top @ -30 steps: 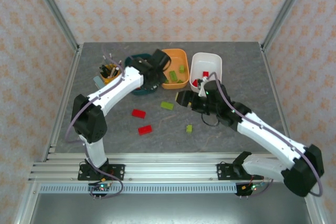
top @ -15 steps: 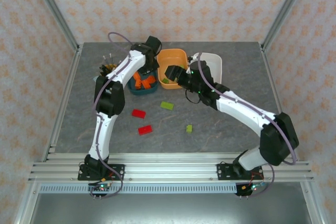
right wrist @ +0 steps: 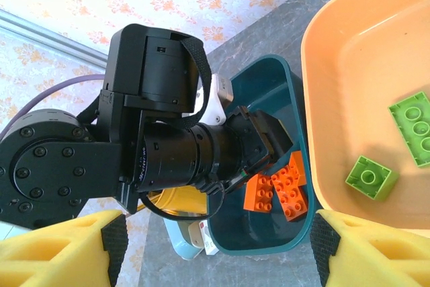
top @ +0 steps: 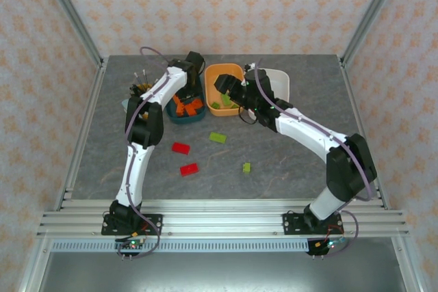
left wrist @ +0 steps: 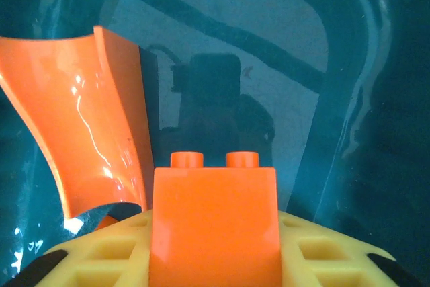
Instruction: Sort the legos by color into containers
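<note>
Left gripper (left wrist: 213, 250): fingers drawn in and clamped on an orange brick (left wrist: 213, 223). The brick had two studs on top and was pressed against the yellow pads (left wrist: 101, 260) on either side. It hung inside the dark teal bin (left wrist: 349, 99), over the glossy floor. Whether the brick touched the floor could not be told. A curved orange piece (left wrist: 87, 126) stood just beside it, on the left of the wrist view.

Right gripper (right wrist: 218, 253): fingers spread wide apart, nothing between them, touching nothing. From above it hung over the orange bin (top: 226, 66), beside the left arm's wrist.

Sorted so far:
- Several loose orange bricks (right wrist: 279, 189) lay in a cluster on the teal bin's floor, under the left wrist.
- A small square green brick (right wrist: 371, 177) and a longer green brick (right wrist: 415, 128) lay apart on the orange bin's floor.
- The white bin (top: 279, 80) sat just beside the orange bin, partly behind the right arm. Its contents were not readable.

On the grey table (top: 287, 176), nearer the arm bases than the bins:
- One flat green brick (top: 217, 137) and a smaller green brick (top: 246, 167), well apart.
- Two red bricks (top: 181, 147) (top: 189, 169), near each other.

The yellow pen cup (top: 140, 91) stood beside the teal bin, on its outer side.
</note>
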You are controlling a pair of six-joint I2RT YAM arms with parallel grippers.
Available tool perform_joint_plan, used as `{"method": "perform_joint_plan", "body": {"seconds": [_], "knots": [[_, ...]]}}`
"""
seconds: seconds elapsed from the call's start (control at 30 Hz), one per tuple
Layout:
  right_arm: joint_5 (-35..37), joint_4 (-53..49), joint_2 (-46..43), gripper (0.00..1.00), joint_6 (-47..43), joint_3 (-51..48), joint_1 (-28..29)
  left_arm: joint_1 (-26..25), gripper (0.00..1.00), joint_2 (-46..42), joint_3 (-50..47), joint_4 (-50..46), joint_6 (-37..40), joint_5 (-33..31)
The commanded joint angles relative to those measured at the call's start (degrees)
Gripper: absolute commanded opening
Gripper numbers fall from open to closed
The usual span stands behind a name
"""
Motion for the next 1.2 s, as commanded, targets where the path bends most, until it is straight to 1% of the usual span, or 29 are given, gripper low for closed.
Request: {"method": "perform_joint_plan", "body": {"seconds": [0.0, 0.1, 0.27, 0.4, 0.5, 0.6, 0.7, 0.77, 0.8, 0.87, 0.97, 1.07, 1.17], "knots": [[-1.4, -1.53, 0.65, 0.74, -1.06, 2.58, -0.01, 0.01, 0.41, 0.54, 3.22, -3.05, 0.77, 0.21], [-1.23, -4.86, -0.05, 0.73, -4.05, 2.83, 0.17, 0.01, 0.46, -0.76, 3.65, -3.25, 0.93, 0.12], [1.19, -10.25, -2.42, 0.73, -9.92, 1.84, 1.38, 0.01, 0.54, -4.43, 3.56, -3.36, 1.68, -0.57], [3.21, -13.12, -4.42, 0.73, -13.53, 1.07, 3.15, 0.02, 0.55, -8.4, 3.56, -4.2, 1.08, -0.92], [5.17, -18.03, -4.84, 0.71, -18.73, 1.91, 6.0, -0.25, 0.55, -15.02, -0.78, -2.47, 0.26, -1.15], [6.11, -20.32, -4.85, 0.7, -21.3, 0.98, 8.87, -0.36, 0.57, -23.41, -8.88, -0.94, -0.5, -1.82], [6.62, -20.76, -4.69, 0.7, -23.36, -0.41, 11.91, -0.34, 0.6, -33.27, -19.38, 0.5, -1.71, -1.74], [5.82, -22.5, -2.99, 0.7, -26.43, 0.57, 14.6, -0.34, 0.61, -39.9, -27.2, 0.95, -3.05, -1.35], [5.03, -24.06, -1.67, 0.7, -27.74, 1.65, 15.4, -0.4, 0.62, -43.18, -30.72, 1.54, -3.91, -0.99], [3.22, -28.2, 1.97, 0.7, -30.15, 4.96, 16.78, -0.49, 0.63, -51.07, -41.02, 3.36, -6.77, 0.31], [2.62, -31.12, 6.45, 0.7, -33.57, 8.17, 18.49, -1.41, 0.64, -62.49, -54.12, 5.53, -10.24, 1.33], [2.6, -32.97, 11.2, 0.7, -36.86, 11.34, 20.21, -3.17, 0.66, -73.06, -64.38, 5.24, -11.99, -0.19], [4.12, -36.08, 16.34, 0.7, -40.44, 15.64, 22.48, -4.0, 0.68, -82.71, -71.07, 3.63, -13.36, -1.34]]}}
